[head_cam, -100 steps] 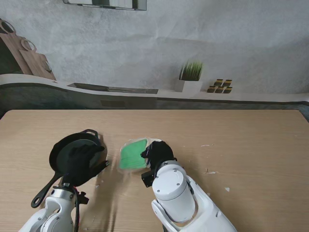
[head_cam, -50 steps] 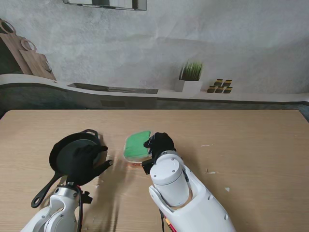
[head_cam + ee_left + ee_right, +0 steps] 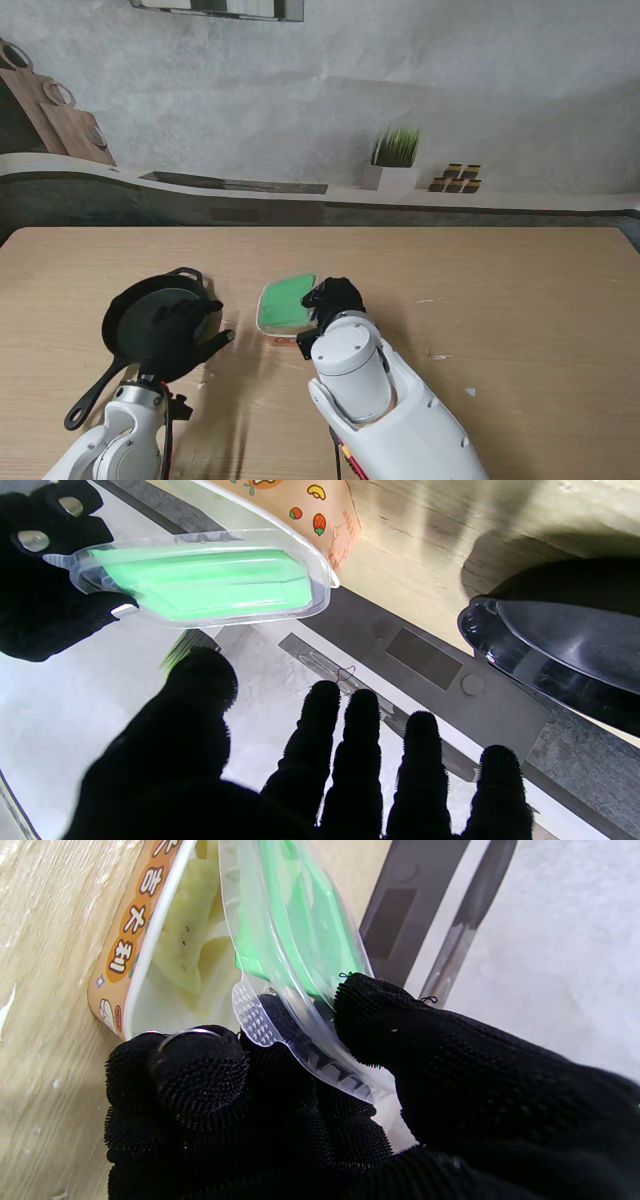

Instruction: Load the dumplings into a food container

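Since a second ago my right hand (image 3: 332,300) has swung the green lid (image 3: 287,303) flatter over the container (image 3: 131,935), near the middle of the desk (image 3: 520,300). I pinch the lid's corner tab between thumb and fingers; it looks thin, light and bendy, so it may flex. Dumplings (image 3: 187,925) sit inside. My left hand (image 3: 178,335) hangs spread, holding nothing, over the pan (image 3: 135,305). Open room lies rightward.
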### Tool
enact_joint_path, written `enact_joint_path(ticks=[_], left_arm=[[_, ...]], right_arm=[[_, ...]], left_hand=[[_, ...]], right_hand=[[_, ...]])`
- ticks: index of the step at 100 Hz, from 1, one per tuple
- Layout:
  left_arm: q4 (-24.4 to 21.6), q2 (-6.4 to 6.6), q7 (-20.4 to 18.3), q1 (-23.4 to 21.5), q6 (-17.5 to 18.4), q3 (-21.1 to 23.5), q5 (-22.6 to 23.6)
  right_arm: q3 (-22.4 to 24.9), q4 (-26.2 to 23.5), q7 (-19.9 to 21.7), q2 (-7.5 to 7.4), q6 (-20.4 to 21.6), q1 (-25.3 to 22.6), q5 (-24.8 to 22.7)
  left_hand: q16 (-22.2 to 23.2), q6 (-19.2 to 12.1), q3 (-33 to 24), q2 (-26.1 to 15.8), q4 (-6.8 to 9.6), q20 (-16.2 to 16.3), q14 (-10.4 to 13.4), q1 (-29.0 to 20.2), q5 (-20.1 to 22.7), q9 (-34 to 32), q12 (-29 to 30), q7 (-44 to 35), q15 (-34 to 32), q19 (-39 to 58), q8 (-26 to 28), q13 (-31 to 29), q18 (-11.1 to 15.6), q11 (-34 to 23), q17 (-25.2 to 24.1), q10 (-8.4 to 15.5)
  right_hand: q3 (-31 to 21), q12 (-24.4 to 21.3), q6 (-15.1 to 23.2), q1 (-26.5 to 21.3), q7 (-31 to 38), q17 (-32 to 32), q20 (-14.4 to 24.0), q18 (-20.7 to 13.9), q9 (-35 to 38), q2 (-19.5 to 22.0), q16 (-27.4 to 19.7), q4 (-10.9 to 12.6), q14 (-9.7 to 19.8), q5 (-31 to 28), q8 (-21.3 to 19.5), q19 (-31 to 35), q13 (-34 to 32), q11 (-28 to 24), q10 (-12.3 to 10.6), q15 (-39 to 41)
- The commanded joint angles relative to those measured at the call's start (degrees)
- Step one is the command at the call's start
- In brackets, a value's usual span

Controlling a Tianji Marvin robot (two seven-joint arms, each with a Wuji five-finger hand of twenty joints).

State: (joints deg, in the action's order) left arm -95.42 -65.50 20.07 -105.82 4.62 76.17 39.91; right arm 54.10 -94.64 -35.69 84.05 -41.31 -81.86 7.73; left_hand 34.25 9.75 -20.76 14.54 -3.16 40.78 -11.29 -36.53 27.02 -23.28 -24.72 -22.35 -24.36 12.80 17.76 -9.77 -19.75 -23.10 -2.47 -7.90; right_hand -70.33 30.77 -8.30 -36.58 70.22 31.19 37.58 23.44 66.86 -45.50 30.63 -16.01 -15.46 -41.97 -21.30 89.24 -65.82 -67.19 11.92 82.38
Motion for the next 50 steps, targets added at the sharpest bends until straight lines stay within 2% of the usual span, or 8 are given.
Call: enact_joint_path(ticks=[1,25,50], left_arm=[[-0.45,-0.28,-0.81,-0.19,-0.17,0.06,-0.19],[-0.56,-0.29,-1.0,-0.26,-0.44,0.17,-0.4],[-0.38,-0.24,-1.46,-0.07,-0.73,0.06,-0.52]], right_arm=[[-0.17,0.46,0.76,0.95,-0.85,0.03,-0.2],[-0.05,1.87,-0.05,1.72,-2.13,0.51,-0.49],[0.52,2.95,0.21,1.9,-3.65,1.07,-1.61]], left_hand=[[-0.44,0.84,0.85,-1.76,2.11,0.95,0.26,-1.67,-1.25,1.21,0.88,0.96,1.21,-2.21,-0.63,1.94,0.78,0.93,-0.77,-1.27],[-0.49,1.1,0.95,-1.62,2.14,0.99,0.29,-1.78,-1.26,1.22,0.85,1.14,1.54,-2.21,-0.72,2.11,0.88,0.91,-0.81,-1.33],[-0.41,1.32,0.9,-1.43,2.18,1.02,0.28,-1.85,-1.16,1.27,0.77,1.31,1.64,-2.22,-0.81,2.1,0.86,0.88,-0.84,-1.39]], right_hand=[[-4.81,0.78,3.6,-3.35,1.84,0.12,2.55,-0.99,1.13,1.49,0.9,-1.61,-4.67,0.21,-0.63,3.68,-2.08,-2.73,-0.1,1.98],[-4.03,0.8,2.95,-3.51,1.67,0.31,2.77,-0.81,1.06,1.66,1.01,-1.52,-4.87,0.47,-0.31,3.67,-2.13,-2.66,0.29,2.11],[0.28,0.58,2.5,-4.36,2.9,-1.48,3.04,-2.21,-1.27,4.26,1.72,-0.44,-4.32,3.31,0.94,2.84,0.55,-3.94,0.21,2.57]])
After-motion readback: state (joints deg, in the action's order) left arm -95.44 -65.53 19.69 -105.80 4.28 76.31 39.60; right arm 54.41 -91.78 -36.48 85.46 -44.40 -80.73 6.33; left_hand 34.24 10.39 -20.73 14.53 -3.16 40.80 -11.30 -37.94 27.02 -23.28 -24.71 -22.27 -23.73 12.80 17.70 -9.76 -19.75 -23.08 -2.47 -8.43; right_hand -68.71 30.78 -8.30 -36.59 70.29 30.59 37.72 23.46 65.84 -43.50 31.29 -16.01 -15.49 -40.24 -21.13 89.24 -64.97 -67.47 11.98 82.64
